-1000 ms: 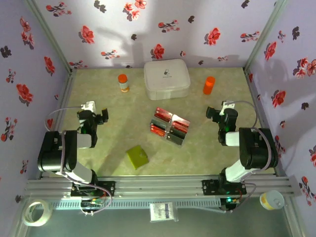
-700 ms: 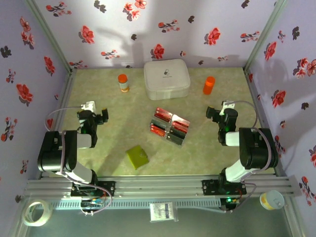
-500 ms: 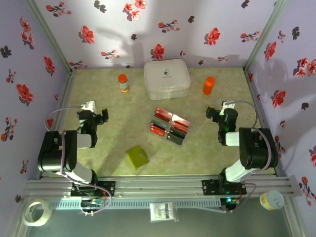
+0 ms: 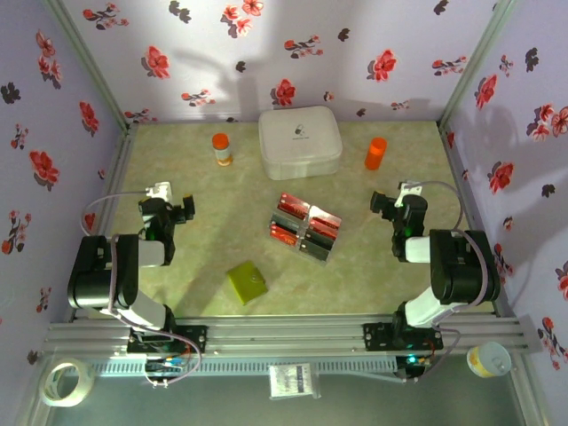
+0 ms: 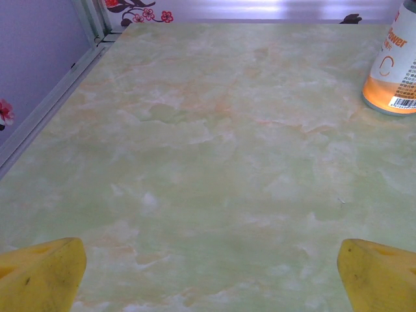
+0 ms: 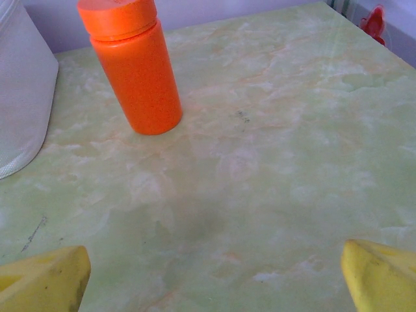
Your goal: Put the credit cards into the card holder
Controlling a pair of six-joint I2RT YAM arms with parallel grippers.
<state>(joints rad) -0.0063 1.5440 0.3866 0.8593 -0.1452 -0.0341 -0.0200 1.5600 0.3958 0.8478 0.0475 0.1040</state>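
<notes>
Credit cards (image 4: 304, 226) lie in a little bunch on the table (image 4: 204, 257), red ones and dark ones side by side. Not one of them is in the card holder (image 4: 246, 282) yet. The bunch sits between the two sets of fingers. It is off to the right of the left gripper (image 4: 180, 208) and off to the left of the right gripper (image 4: 383, 202), well apart from both. The green card holder lies flat, closer to the arm bases than either set of fingers and more on the left gripper's side. It is near the cards but not touching them, and it looks folded shut to me. Both grippers are spread wide and have nothing in them. In the left wrist view the yellow fingertips (image 5: 39, 276) stand far apart over bare table, with a white and orange bottle (image 5: 393, 65) up ahead on their right. In the right wrist view the yellow fingertips (image 6: 383, 276) are wide too, with an orange bottle (image 6: 133, 68) ahead on their left and the white box (image 6: 19, 97) further left. So I think the job has not begun. The holder has to be opened, and every card has to be picked up and put inside.
</notes>
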